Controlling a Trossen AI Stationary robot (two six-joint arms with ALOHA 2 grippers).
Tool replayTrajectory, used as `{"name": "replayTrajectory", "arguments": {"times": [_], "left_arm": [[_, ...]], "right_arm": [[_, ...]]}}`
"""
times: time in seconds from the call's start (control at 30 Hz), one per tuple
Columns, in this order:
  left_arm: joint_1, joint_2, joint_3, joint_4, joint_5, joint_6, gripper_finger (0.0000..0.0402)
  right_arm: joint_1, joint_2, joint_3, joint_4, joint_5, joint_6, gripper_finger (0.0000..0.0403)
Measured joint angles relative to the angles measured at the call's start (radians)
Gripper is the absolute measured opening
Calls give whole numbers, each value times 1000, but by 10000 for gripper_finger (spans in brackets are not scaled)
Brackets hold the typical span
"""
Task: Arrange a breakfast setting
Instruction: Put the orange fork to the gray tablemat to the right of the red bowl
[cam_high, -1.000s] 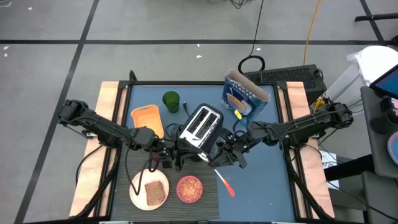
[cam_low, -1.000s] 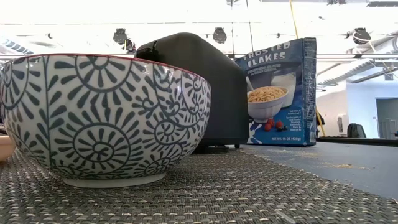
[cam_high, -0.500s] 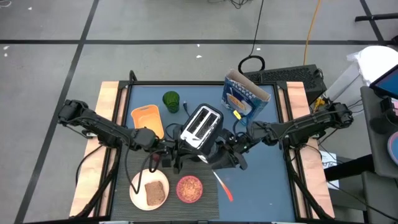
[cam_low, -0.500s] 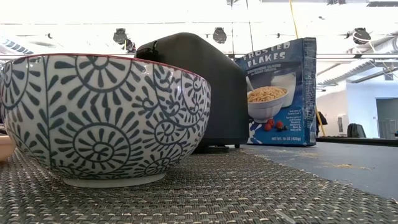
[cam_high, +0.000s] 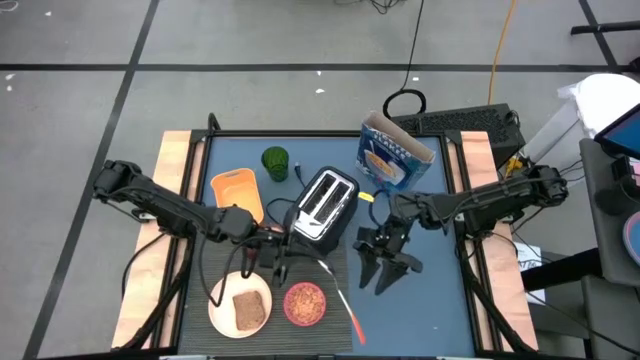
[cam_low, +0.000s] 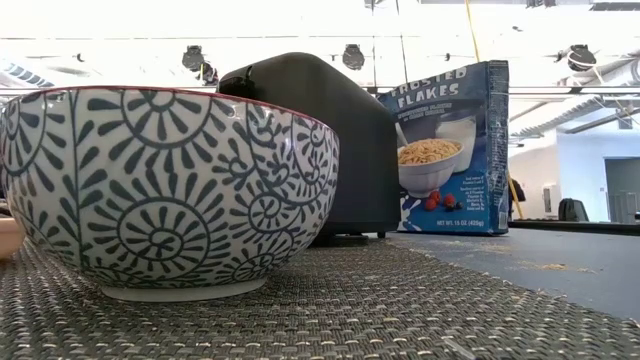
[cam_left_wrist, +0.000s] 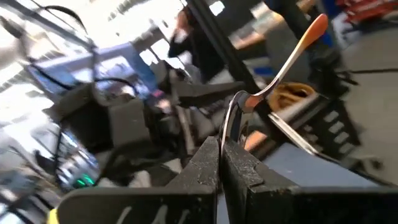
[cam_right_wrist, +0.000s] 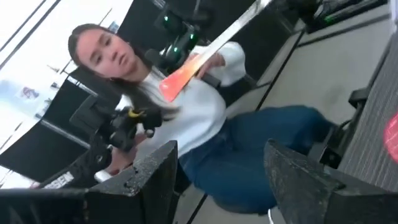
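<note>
Spoon handed to left gripper, right fingers spread and clear

High view: left gripper (cam_high: 275, 252) high above the pink bowl; spoon (cam_high: 338, 298) slants from the left fingers down toward its red handle end, right of the pink bowl (cam_high: 304, 303); right gripper (cam_high: 388, 272) right of the spoon, fingers spread, holding nothing; left arm nearer; toaster (cam_high: 323, 205) behind. Low view: patterned bowl side (cam_low: 165, 190) on the woven mat (cam_low: 400, 300), no gripper seen. Left wrist view: fingers (cam_left_wrist: 245, 171) pressed together, pinching the spoon's bowl end (cam_left_wrist: 236, 112), handle pointing away. Right wrist view: fingers (cam_right_wrist: 298, 174) apart; spoon handle (cam_right_wrist: 183, 78) ahead, not between them; a person beyond the worktop.
</note>
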Motion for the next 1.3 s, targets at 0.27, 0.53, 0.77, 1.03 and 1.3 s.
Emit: {"name": "replayTrajectory", "arguments": {"times": [0.27, 0.53, 0.77, 1.03, 1.3], "left_arm": [[9, 0, 280, -566, 80, -98, 4], [46, 60, 411, -715, 220, -274, 4], [85, 238, 473, -720, 390, -368, 4], [120, 383, 573, -848, 430, -381, 4], [147, 425, 588, -971, 430, -354, 4]], "right_arm": [[-53, -84, 0, -237, -37, -127, 228], [-67, -248, 0, -612, 337, -423, 228], [-67, -281, 0, -630, 514, -400, 228], [-40, -281, -62, -628, 516, -376, 228], [22, -281, -277, -345, 568, -36, 228]]}}
